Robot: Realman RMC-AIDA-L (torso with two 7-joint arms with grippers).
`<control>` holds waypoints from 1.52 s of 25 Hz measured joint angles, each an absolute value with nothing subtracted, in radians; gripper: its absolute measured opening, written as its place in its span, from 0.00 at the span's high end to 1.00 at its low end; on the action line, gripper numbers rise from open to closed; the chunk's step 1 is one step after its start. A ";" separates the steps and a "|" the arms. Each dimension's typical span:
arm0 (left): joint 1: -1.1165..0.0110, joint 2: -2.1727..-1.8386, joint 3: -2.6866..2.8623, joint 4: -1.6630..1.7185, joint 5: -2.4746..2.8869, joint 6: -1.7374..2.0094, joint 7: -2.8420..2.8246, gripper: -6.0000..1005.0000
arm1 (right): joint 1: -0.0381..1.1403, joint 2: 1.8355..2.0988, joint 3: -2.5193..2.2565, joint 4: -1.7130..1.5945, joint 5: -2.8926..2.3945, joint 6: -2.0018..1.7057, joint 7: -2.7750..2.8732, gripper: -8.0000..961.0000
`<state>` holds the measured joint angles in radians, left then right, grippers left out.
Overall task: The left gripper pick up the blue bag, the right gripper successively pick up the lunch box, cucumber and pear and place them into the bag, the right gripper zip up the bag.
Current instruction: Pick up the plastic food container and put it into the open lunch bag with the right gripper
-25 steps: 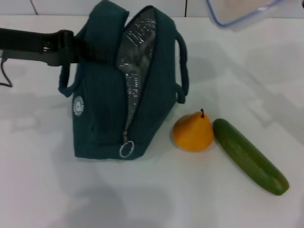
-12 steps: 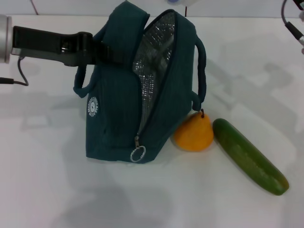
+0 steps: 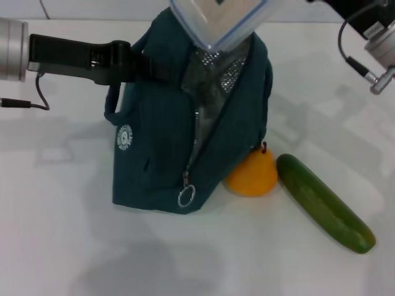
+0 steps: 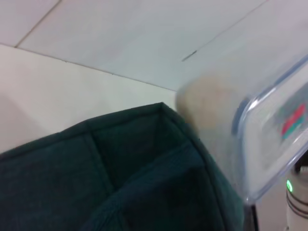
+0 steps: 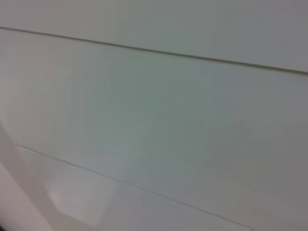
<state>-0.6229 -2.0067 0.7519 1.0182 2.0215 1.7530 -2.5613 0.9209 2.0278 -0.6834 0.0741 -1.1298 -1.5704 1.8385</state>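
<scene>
The blue bag stands upright in the middle of the table, its zip open and silver lining showing. My left gripper reaches in from the left, shut on the bag's top edge by a handle. The clear, blue-rimmed lunch box hangs tilted just above the bag's opening; it also fills the side of the left wrist view as the lunch box next to the bag's fabric. My right arm comes in at the top right, its fingers cut off by the edge. The pear touches the bag's right side, with the cucumber beside it.
The zip's ring pull hangs low on the bag's front. A black cable hangs from my left arm above the white table. The right wrist view holds only a plain pale surface.
The lunch box has come from the top right to just over the bag's opening. The bag has shifted right with my left gripper and now touches the pear.
</scene>
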 joint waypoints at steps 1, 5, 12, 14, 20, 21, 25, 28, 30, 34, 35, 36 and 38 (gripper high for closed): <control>-0.622 -2.007 0.752 1.017 2.022 1.747 -2.559 0.95 | 0.919 2.028 -0.684 0.076 -1.139 -1.563 1.835 0.86; -0.619 -2.003 0.751 0.992 2.022 1.729 -2.543 0.95 | 0.913 2.028 -0.685 0.078 -1.175 -1.527 1.834 0.86; -0.623 -1.998 0.747 0.963 2.022 1.718 -2.524 0.95 | 0.913 2.028 -0.686 0.081 -1.222 -1.484 1.821 0.85; -0.622 -1.996 0.734 0.963 2.021 1.717 -2.522 0.95 | 0.913 2.028 -0.686 0.086 -1.224 -1.480 1.816 0.85; -0.617 -1.992 0.696 0.951 2.020 1.716 -2.505 0.95 | 0.908 2.028 -0.685 0.089 -1.227 -1.457 1.809 0.85; -0.617 -1.992 0.697 0.951 2.020 1.716 -2.504 0.95 | 0.908 2.028 -0.685 0.089 -1.230 -1.451 1.809 0.85; -0.623 -1.994 0.701 0.948 2.020 1.717 -2.499 0.95 | 0.920 2.028 -0.683 0.089 -1.252 -1.432 1.797 0.85; -0.628 -1.995 0.702 0.939 2.020 1.718 -2.496 0.95 | 0.932 2.028 -0.677 0.089 -1.263 -1.447 1.771 0.84; -0.629 -1.995 0.702 0.938 2.020 1.720 -2.496 0.95 | 0.939 2.028 -0.677 0.089 -1.264 -1.452 1.768 0.84; -0.629 -1.993 0.702 0.938 2.020 1.721 -2.496 0.95 | 0.942 2.028 -0.675 0.089 -1.263 -1.450 1.770 0.81; -0.629 -1.992 0.702 0.938 2.020 1.720 -2.496 0.95 | 0.942 2.028 -0.675 0.089 -1.262 -1.450 1.771 0.79; -0.629 -1.992 0.702 0.938 2.020 1.720 -2.496 0.95 | 0.942 2.028 -0.675 0.089 -1.261 -1.450 1.772 0.76; -0.629 -1.991 0.701 0.938 2.020 1.720 -2.496 0.95 | 0.942 2.028 -0.675 0.089 -1.260 -1.453 1.773 0.70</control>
<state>-0.6289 -1.9911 0.7014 0.9380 2.0203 1.7199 -2.4958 0.9417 2.0278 -0.6745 0.0890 -1.2600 -1.4535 1.7733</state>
